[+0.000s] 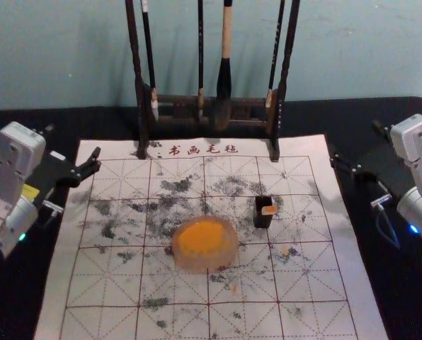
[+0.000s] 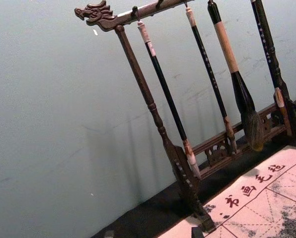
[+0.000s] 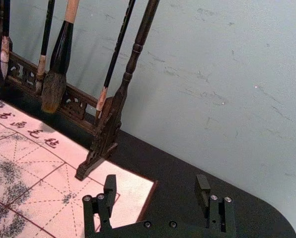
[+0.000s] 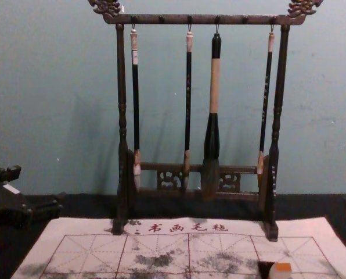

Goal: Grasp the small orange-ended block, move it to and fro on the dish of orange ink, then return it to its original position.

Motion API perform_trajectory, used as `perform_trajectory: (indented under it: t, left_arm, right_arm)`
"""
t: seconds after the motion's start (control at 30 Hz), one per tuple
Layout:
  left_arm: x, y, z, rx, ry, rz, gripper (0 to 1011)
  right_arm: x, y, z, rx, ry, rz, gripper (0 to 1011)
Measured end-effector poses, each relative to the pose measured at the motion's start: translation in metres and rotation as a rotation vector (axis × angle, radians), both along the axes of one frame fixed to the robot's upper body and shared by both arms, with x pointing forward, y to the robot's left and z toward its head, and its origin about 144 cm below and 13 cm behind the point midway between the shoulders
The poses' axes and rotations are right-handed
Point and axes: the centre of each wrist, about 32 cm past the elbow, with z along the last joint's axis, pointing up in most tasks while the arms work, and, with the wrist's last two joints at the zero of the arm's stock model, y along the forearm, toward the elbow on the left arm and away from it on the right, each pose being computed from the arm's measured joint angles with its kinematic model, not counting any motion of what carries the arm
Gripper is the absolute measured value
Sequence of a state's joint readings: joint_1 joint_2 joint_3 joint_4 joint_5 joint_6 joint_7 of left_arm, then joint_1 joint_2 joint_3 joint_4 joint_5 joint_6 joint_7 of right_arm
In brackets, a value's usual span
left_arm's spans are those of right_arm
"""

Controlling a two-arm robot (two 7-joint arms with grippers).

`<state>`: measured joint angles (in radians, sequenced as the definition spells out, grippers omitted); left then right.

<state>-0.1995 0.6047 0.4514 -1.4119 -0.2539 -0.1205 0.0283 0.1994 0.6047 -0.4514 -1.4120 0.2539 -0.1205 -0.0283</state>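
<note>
The block (image 1: 269, 210) is on the mat (image 1: 303, 283), nearer its right edge than its left, with its orange end up. It sits close against the right side of a small dark holder (image 1: 259, 213) – I cannot tell whether it stands in the holder or only leans on it. In the chest view its pale side shows below the orange.

Left of the block, and farther from the mat's far edge, is the round dish (image 1: 204, 265). Orange ink (image 1: 202, 238) covers much of its inside. Dish and holder stand apart, with stained mat between them. The mat has a red grid, dark blotches and a few small orange spots to the right of the dish and just nearer than it.

At the far edge, the rack (image 1: 141, 106) stands upright with its feet on the mat, one either side of a row of red characters (image 1: 204, 150). Four brushes hang from it – the third from the left is much the thickest.

The left gripper (image 1: 73, 140) is by the mat's far left corner, its fingers spread and nothing held. The right gripper (image 1: 355, 142) is by the far right corner, well apart from the block; its fingers stand wide apart too, with nothing between them. Under the mat is the black table (image 1: 367, 255), and behind it a pale wall (image 1: 367, 49).
</note>
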Motion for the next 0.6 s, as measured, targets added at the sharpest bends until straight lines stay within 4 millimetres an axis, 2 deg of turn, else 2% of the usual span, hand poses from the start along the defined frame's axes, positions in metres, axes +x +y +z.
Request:
perform_trajectory:
  t: [0.4,0.6]
  left_arm:
    - [0.0000,0.0000,0.0000,0.000,0.000,0.000,1001]
    - [0.0000,0.0000,0.0000,0.000,0.000,0.000,1001]
  right_arm:
    - [0.0002,-0.0004,0.0002,0.000,0.000,0.004,1003]
    - [-0.0005,-0.0064,0.0056,0.007,0.007,0.110,1003]
